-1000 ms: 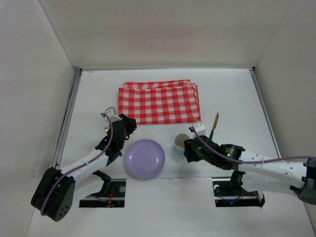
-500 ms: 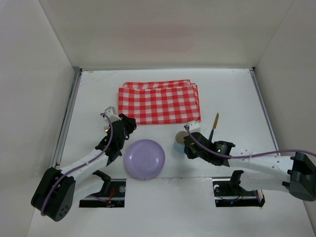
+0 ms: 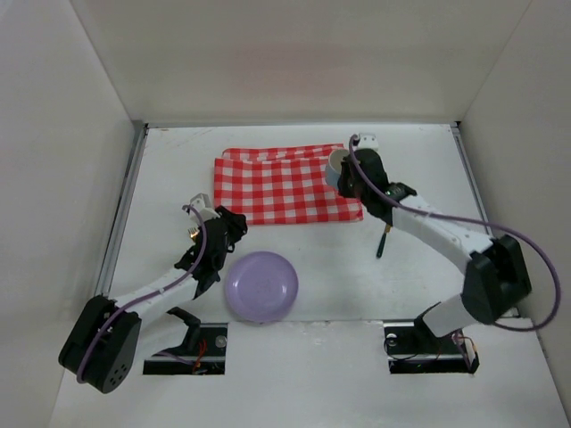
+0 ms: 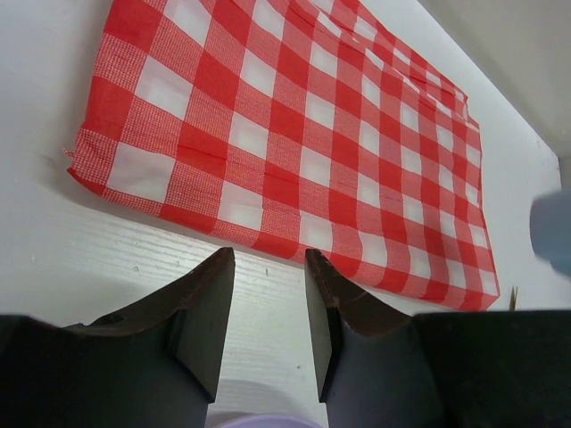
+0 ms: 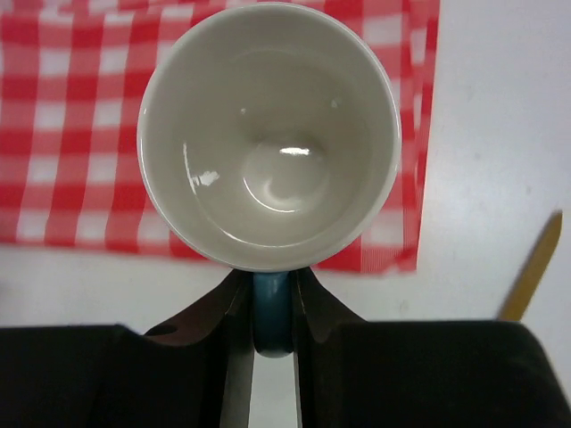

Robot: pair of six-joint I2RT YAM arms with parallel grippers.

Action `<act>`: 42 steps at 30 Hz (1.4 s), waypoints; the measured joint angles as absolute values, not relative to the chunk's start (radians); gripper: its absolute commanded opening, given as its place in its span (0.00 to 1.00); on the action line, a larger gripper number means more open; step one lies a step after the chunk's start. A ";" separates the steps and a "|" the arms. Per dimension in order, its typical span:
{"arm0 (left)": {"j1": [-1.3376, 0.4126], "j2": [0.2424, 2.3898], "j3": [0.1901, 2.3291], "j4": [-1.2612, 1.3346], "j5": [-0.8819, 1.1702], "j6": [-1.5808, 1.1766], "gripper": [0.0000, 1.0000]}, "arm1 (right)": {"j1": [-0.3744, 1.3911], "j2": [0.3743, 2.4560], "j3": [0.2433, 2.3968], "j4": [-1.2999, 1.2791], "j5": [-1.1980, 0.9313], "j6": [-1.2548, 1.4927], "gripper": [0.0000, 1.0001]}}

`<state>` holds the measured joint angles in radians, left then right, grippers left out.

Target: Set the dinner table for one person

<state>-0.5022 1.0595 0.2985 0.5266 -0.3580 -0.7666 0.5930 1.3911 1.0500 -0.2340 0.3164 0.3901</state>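
Cup placement step: right gripper grasps cup handle over cloth right corner; left gripper released, empty; next, lower cup level

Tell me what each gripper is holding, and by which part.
The right gripper holds the mug by its blue handle, pinched between both fingers. The left gripper holds nothing.

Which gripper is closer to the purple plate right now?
Left. The left gripper sits open just beyond the plate's far-left rim, toward the cloth. The right gripper is off at the cloth's right end, holding the cup by its handle.
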 measured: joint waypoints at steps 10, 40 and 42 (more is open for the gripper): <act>-0.482 1.063 0.260 0.543 -0.357 -0.769 0.35 | 0.450 1.942 1.523 -0.181 0.301 0.300 0.05; -0.457 1.085 0.259 0.550 -0.355 -0.780 0.35 | 0.393 2.188 1.804 -0.268 0.257 0.289 0.55; -0.457 1.085 0.259 0.550 -0.355 -0.781 0.35 | 0.393 2.184 1.802 -0.267 0.259 0.289 0.58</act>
